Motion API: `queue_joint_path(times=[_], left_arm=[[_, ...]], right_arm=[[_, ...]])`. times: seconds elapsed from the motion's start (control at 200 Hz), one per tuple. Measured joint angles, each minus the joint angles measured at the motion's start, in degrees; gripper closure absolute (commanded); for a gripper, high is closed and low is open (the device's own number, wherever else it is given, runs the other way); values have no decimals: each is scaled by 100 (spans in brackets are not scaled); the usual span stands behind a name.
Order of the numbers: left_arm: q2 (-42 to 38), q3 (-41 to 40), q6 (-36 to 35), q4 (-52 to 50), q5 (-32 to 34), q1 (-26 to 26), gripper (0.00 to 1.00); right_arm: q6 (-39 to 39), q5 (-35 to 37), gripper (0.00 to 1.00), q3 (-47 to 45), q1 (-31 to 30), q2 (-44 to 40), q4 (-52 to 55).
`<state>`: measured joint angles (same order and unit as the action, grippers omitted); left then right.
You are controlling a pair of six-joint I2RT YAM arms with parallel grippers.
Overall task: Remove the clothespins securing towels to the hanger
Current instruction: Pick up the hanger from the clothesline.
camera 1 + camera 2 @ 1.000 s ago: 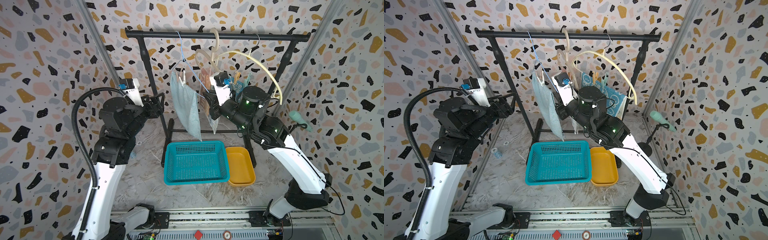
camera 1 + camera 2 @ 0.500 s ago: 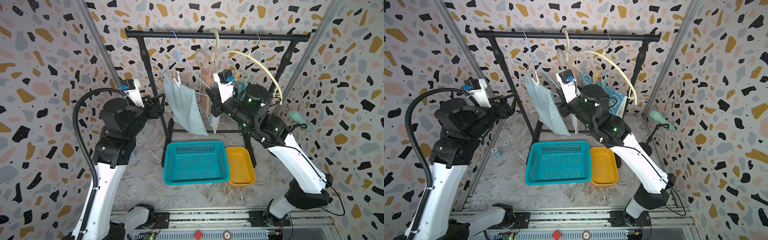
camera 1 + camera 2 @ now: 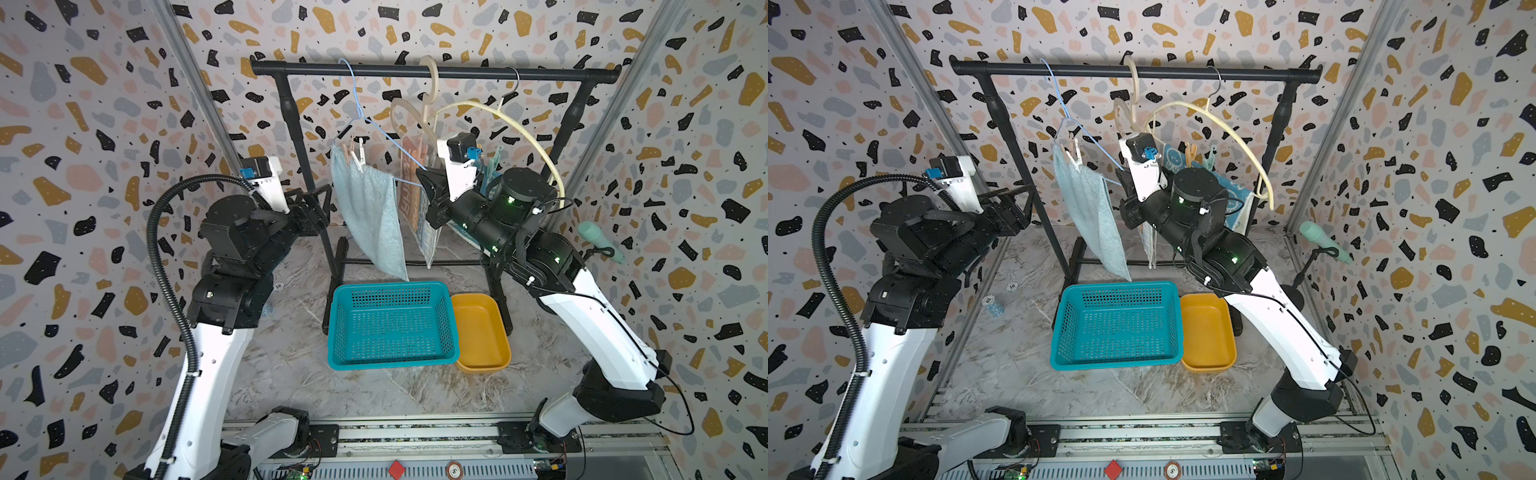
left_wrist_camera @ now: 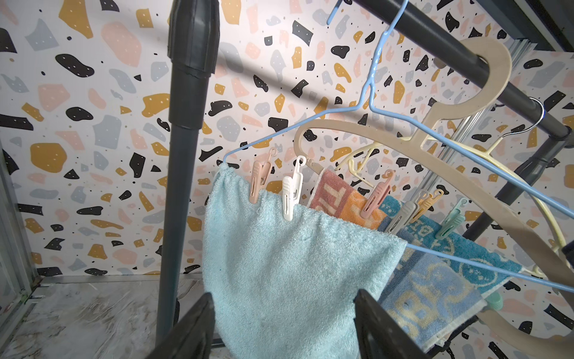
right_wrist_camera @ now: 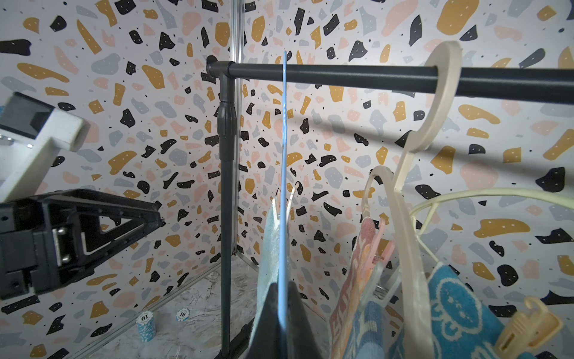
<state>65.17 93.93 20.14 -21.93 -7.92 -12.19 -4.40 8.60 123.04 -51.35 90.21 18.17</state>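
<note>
We are finding the right gripper (image 5: 282,310) with jaws clenching the blue wire hanger (image 5: 283,186), and the left gripper (image 4: 282,298) with jaws released, facing the pegged pale blue towel (image 4: 279,264).

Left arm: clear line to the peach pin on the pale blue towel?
Probably yes. The left tool is open and faces the pale blue towel; the peach clothespin sits exposed on its top edge, with the rack post off to one side. The right tool is shut on the blue hanger.

The right arm's jaws pinched the thin blue wire hanger (image 3: 395,142) carrying a pegged pale blue terry towel (image 3: 370,212).
</note>
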Motion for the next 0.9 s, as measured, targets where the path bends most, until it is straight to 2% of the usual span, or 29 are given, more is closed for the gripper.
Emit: queue_joint_path(times=[0.521,0.896], left_arm=[[83,-74,0,205,-15,0,29],[85,-144,2,308,-15,0,29]], right_arm=[[35,-348,100,-2,275,-66,-428],[74,-535,100,-264,352,-553,-625]])
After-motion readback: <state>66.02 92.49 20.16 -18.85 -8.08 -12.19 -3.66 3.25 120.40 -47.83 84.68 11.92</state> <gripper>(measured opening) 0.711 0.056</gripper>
